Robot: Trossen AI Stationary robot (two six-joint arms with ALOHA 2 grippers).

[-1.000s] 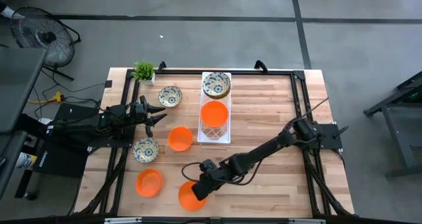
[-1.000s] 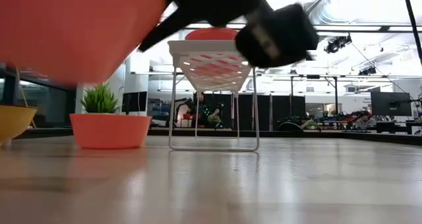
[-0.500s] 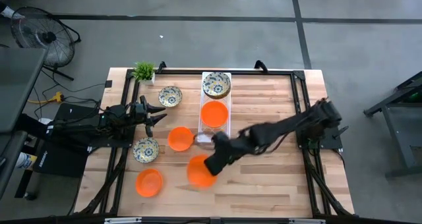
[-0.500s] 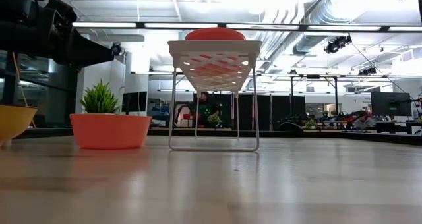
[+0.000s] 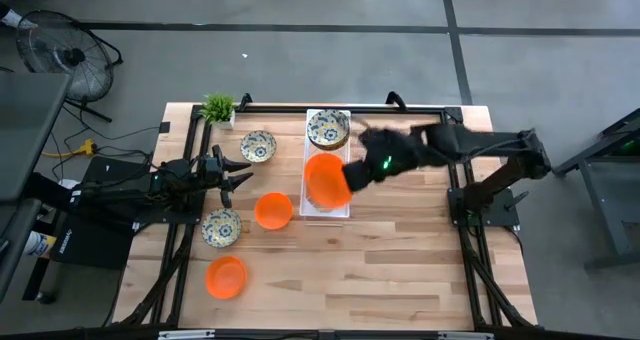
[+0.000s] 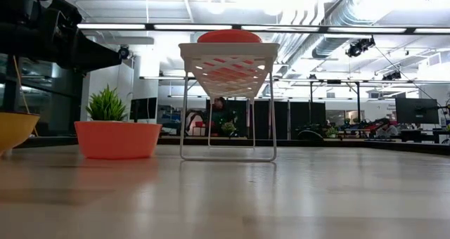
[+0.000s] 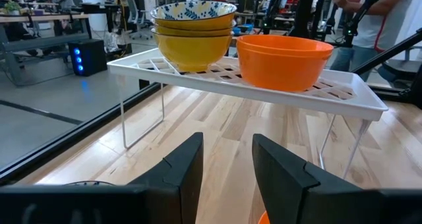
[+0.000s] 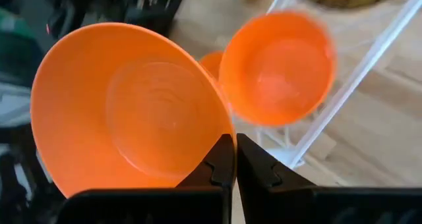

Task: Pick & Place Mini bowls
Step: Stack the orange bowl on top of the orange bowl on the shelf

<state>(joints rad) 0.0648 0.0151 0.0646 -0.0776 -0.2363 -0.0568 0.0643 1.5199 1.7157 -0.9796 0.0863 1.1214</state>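
My right gripper hangs over the white wire rack, shut on a plain orange bowl, which also fills the right wrist view. Just beyond it a second orange bowl sits on the rack beside a stack of floral bowls. On the table stand two floral bowls and two orange ones. My left gripper waits open at the table's left, its fingers pointing at the rack. My right gripper pinches the orange bowl's rim between its two fingers, the rim's edge running into the narrow gap between them. The bowl is lifted clear and tilted, its hollow facing the wrist camera, above the rack's near half.
A small green potted plant stands at the far left corner. The rack stands on thin legs mid-table, with an orange bowl on the table to its left. Bare wood lies over the table's near and right parts. Black frame rails run along the table's edges.
My right gripper has carried the orange bowl up from the table's near edge toward the far edge, to above the rack. The bowl has left the low view and now hangs tilted over the rack's orange bowl.
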